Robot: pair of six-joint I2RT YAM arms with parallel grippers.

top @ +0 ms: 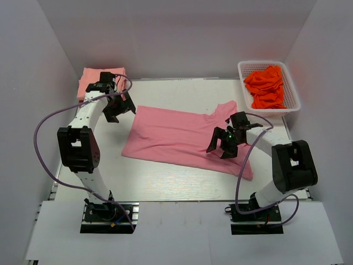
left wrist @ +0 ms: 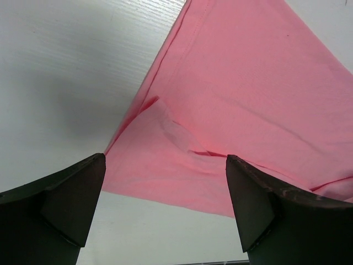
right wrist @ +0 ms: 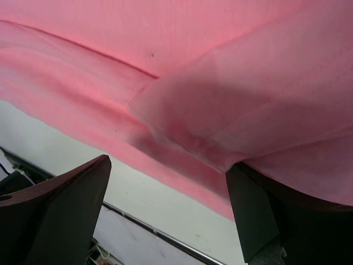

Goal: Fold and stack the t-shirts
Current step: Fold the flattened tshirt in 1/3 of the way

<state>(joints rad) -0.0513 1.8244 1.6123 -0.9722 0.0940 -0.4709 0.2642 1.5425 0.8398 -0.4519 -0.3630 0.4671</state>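
Note:
A rose-pink t-shirt (top: 176, 135) lies spread flat across the middle of the table. It also shows in the left wrist view (left wrist: 242, 94) and the right wrist view (right wrist: 165, 61). My left gripper (top: 118, 107) hovers open and empty just off the shirt's far left corner. My right gripper (top: 224, 144) is open above the shirt's right part, where a sleeve fold (right wrist: 248, 110) lies; cloth lies beneath its right finger. Paler salmon folded shirts (top: 99, 80) sit at the far left. Orange-red shirts (top: 267, 85) fill the basket.
The white lattice basket (top: 295, 95) stands at the far right corner. White walls enclose the table on three sides. A metal rail (right wrist: 160, 234) runs along the table's near edge.

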